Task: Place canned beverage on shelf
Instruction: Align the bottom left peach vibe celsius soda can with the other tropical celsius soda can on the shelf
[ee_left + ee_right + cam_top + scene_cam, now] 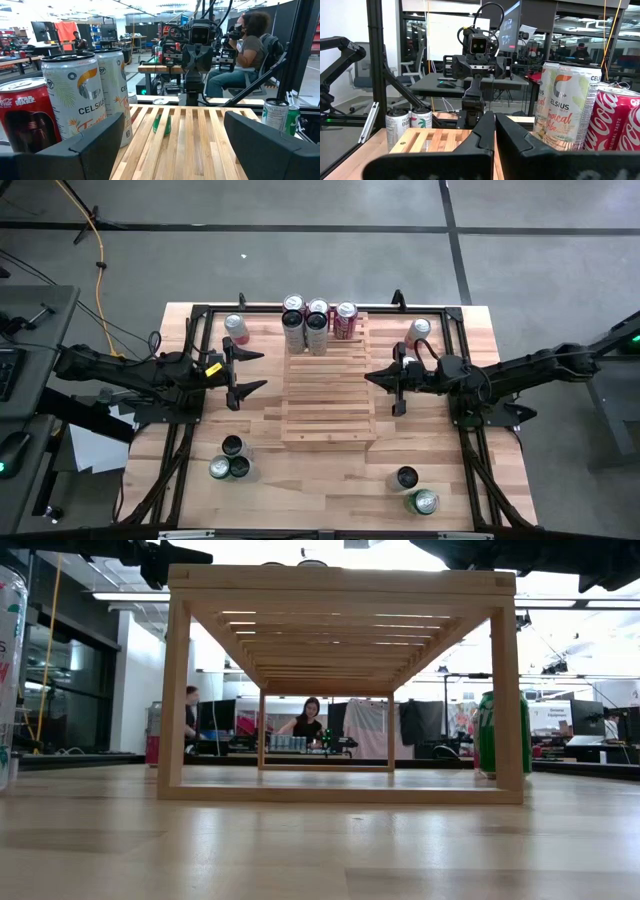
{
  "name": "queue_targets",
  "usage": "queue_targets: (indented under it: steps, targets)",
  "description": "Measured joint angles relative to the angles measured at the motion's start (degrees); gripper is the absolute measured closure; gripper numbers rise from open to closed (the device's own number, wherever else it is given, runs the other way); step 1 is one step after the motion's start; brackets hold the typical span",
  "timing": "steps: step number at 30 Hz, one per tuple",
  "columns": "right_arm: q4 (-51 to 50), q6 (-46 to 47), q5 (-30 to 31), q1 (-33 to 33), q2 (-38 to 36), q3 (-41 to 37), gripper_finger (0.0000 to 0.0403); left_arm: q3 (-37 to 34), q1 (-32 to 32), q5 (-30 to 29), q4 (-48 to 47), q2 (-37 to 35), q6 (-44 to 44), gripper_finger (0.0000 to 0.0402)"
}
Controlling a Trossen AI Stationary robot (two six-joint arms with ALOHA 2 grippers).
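Observation:
The light-wood slatted shelf (328,395) stands mid-table. Several cans stand upright on its far end: two white Celsius cans (75,100) and red Coca-Cola cans (22,122), which also show in the right wrist view (565,107). My left gripper (255,372) is open and empty, level with the shelf top at the shelf's left side, its fingers pointing toward the shelf (185,145). My right gripper (372,377) is shut and empty at the shelf's right edge, pointing toward the shelf (440,140).
Loose cans stand on the tabletop: one far left (237,328), two far right (418,332), three near left (230,460), two near right (418,492). In the low view a green can (500,735) stands right of the shelf. People sit beyond the table.

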Motion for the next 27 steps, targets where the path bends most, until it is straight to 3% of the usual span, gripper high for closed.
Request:
queue_targets:
  steps: [15,18,23,27]
  targets:
    - [0.00,0.00,0.00,0.01,0.00,0.02,0.0403,0.00,0.00,0.11,0.01,0.00,-0.23,0.0067]
    - [0.00,0.00,0.00,0.01,0.00,0.02,0.0403,0.19,0.00,4.21,0.29,0.00,-4.05,0.0067]
    - [-0.02,0.00,0.02,0.02,0.00,0.01,0.0403,3.87,-1.76,18.83,0.74,0.35,-15.19,0.0067]
    - [-0.02,0.00,0.02,0.01,0.00,0.02,0.0403,7.49,-8.61,16.60,-8.14,3.20,-21.07,0.0067]
